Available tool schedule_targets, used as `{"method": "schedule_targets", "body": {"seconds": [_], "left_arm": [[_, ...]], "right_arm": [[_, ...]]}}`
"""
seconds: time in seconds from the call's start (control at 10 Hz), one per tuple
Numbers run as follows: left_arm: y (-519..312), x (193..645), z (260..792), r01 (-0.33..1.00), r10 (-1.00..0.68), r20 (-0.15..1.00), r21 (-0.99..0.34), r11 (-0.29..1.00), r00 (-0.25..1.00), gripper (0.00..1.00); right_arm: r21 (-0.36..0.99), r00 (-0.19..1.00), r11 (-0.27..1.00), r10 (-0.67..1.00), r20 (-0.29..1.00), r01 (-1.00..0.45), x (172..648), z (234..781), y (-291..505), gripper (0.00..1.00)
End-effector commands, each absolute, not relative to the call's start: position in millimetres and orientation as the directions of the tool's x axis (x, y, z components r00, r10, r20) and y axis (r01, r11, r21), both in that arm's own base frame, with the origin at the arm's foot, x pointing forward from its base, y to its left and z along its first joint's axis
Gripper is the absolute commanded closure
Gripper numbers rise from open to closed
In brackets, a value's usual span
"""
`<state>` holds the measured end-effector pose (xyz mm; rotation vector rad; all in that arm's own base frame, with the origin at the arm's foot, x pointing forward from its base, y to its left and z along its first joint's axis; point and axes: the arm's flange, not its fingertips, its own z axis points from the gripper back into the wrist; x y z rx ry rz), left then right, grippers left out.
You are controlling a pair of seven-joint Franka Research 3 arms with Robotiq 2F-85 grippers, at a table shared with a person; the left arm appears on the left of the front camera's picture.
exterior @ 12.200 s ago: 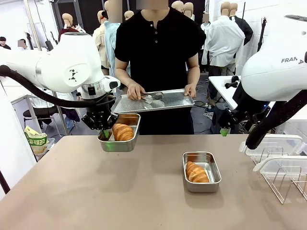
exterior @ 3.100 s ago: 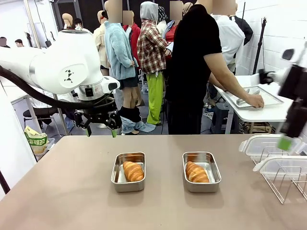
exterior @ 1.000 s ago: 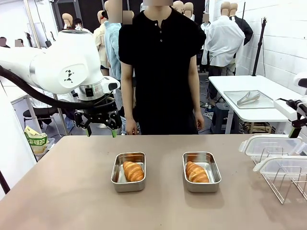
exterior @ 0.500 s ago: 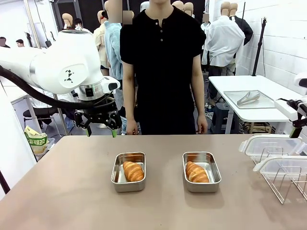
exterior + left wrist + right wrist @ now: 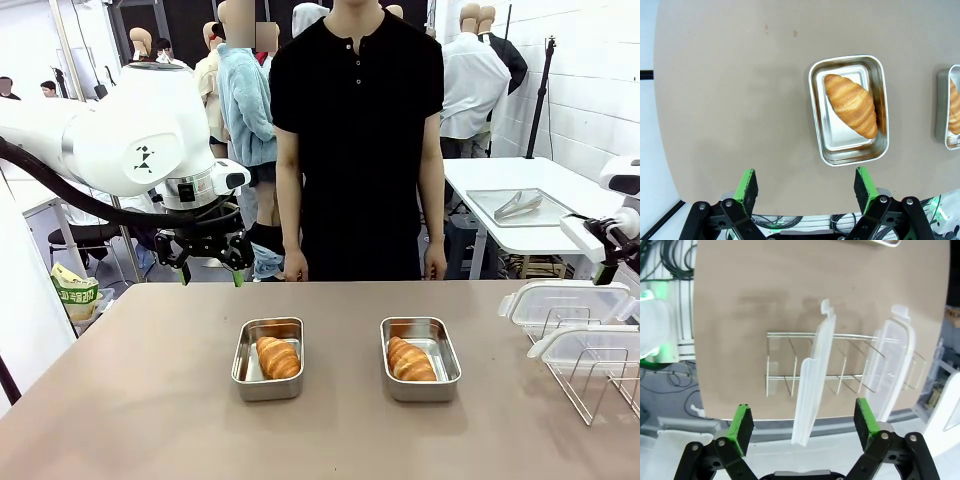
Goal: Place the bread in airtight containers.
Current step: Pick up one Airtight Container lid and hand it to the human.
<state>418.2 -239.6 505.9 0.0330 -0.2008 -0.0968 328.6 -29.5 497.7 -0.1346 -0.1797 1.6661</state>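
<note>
Two steel tins stand side by side mid-table, lids off. The left tin (image 5: 243, 372) holds one croissant (image 5: 277, 357), and the right tin (image 5: 449, 366) holds the other croissant (image 5: 410, 359). My left gripper (image 5: 212, 275) hangs open and empty above the table's far left edge. Its wrist view looks straight down between its green pads (image 5: 747, 184) at the left tin (image 5: 816, 115) and croissant (image 5: 852, 104). My right gripper (image 5: 803, 421) is open and empty above the wire rack (image 5: 840, 367), which holds two translucent lids (image 5: 812, 385) on edge.
A person in a black shirt (image 5: 358, 130) stands at the far edge, hands down at their sides. The rack with lids (image 5: 565, 300) takes up the table's right end. A perforated tray with tongs (image 5: 518, 206) lies on a white side table behind.
The person has shifted slightly right and closer to the table. My right arm has moved a little at the right edge. The left arm, tins and croissants stay put.
</note>
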Motion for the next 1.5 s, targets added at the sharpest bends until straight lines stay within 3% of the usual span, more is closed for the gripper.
{"method": "schedule_targets", "body": {"seconds": [0.0, 0.3, 0.8, 1.4], "left_arm": [[-238, 419, 508, 0.094, -0.102, 0.196, 0.049, 0.994, 0.975, 0.00], [-238, 419, 508, 0.094, -0.102, 0.196, 0.049, 0.994, 0.975, 0.00], [-238, 419, 508, 0.094, -0.102, 0.196, 0.049, 0.994, 0.975, 0.00], [-238, 419, 508, 0.094, -0.102, 0.196, 0.049, 0.994, 0.975, 0.00]], "right_arm": [[-0.170, -0.086, -0.082, 0.996, 0.018, -0.982, 337, 483, -42, 0.00], [-0.148, -0.145, -0.135, 0.987, 0.065, -0.980, 358, 478, -48, 0.00], [-0.106, -0.121, -0.106, 0.981, 0.148, -0.989, 376, 458, -52, 0.00], [-0.026, -0.111, -0.109, 0.984, 0.139, -0.994, 372, 442, -45, 0.00]]}}
